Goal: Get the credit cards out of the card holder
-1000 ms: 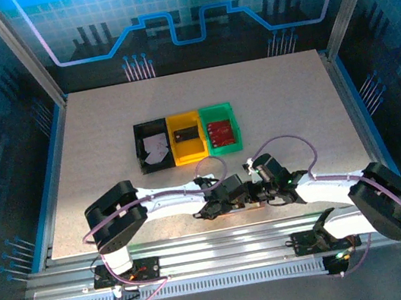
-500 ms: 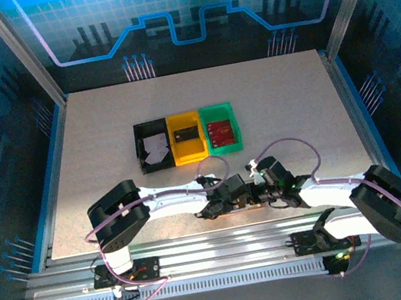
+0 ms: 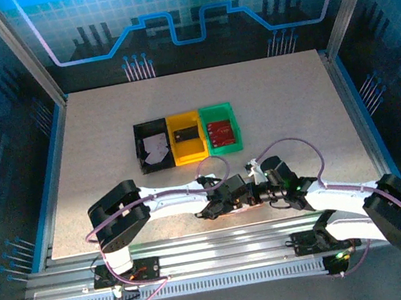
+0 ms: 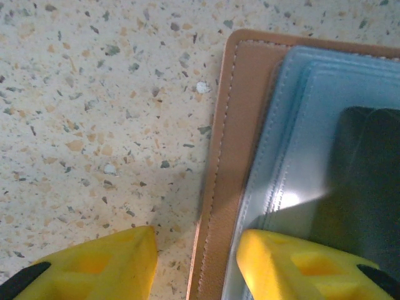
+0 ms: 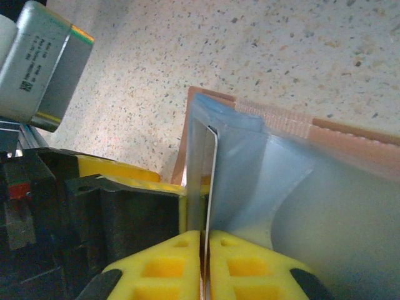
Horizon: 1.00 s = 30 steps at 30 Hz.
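Observation:
The tan card holder (image 3: 235,210) lies open at the table's near edge, its stitched rim (image 4: 234,125) around a pale grey-blue inside (image 4: 306,119). My left gripper (image 4: 197,262) stands open astride that rim, one yellow finger (image 4: 112,262) over the table, the other (image 4: 294,265) on the pale lining. My right gripper (image 5: 205,262) is shut on a thin white-edged credit card (image 5: 211,181) standing on edge out of a lifted pocket (image 5: 281,187). In the top view both grippers, left (image 3: 230,197) and right (image 3: 256,194), meet over the holder. A dark blurred shape (image 4: 369,187) lies on the lining.
Black (image 3: 143,158), yellow (image 3: 204,143) and green (image 3: 237,132) trays stand in a row mid-table, holding a white card (image 3: 155,148), a dark card (image 3: 185,133) and a red card (image 3: 219,129). The left wrist's grey camera box (image 5: 44,62) hangs close beside the right fingers.
The right arm's elbow has swung out to the right and lower, and its gripper has edged right, away from the left gripper. The left arm has barely moved.

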Motion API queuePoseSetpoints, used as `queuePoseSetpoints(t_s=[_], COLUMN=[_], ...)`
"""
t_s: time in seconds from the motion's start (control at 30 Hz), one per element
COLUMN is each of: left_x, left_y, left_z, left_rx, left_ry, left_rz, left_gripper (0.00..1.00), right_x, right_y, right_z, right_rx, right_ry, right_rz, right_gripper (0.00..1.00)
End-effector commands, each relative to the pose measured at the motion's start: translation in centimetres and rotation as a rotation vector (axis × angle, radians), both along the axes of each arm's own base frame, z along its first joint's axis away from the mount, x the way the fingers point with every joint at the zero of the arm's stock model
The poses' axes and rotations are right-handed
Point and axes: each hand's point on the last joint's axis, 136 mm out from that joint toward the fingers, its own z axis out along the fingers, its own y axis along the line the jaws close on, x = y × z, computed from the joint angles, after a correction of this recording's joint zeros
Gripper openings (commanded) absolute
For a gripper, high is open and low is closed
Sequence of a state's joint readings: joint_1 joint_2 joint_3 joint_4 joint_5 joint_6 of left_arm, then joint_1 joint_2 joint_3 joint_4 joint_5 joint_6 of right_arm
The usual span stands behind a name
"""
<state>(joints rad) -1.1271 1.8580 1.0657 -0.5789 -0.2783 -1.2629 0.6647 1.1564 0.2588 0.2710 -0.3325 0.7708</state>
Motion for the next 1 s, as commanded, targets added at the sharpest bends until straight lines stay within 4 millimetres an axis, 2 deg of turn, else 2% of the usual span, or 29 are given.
queuePoseSetpoints(t_s=[0.0, 0.13, 0.3, 0.77, 0.87, 0.97], left_x=[-7.0, -7.1, -7.1, -6.9, -6.5, -5.5], left_y=[-4.0, -3.8, -3.6, -3.5, -3.3, -3.2], left_z=[-13.9, -13.9, -13.9, -13.4, -12.5, -10.4], left_rx=[-0.205, -0.2, -0.197, -0.208, -0.225, -0.263], left_ry=[0.336, 0.335, 0.335, 0.326, 0.307, 0.265], left_rz=[-0.064, -0.063, -0.062, -0.055, -0.045, -0.037], left_gripper=[0.44, 0.44, 0.44, 0.44, 0.44, 0.44], right_x=[-1.6, -1.8, -1.4, -1.0, -1.1, -1.0], right_y=[0.9, -0.4, -2.1, -4.9, -5.2, -5.8], right_z=[0.7, 0.0, 0.1, 2.1, 2.5, 3.6], right_rx=[0.05, -0.001, -0.018, -0.003, 0.003, 0.017], right_ry=[0.011, 0.025, 0.02, -0.004, -0.006, -0.022], right_rz=[0.086, 0.056, 0.004, -0.058, -0.06, -0.081], right_gripper=[0.06, 0.01, 0.0, 0.0, 0.0, 0.0])
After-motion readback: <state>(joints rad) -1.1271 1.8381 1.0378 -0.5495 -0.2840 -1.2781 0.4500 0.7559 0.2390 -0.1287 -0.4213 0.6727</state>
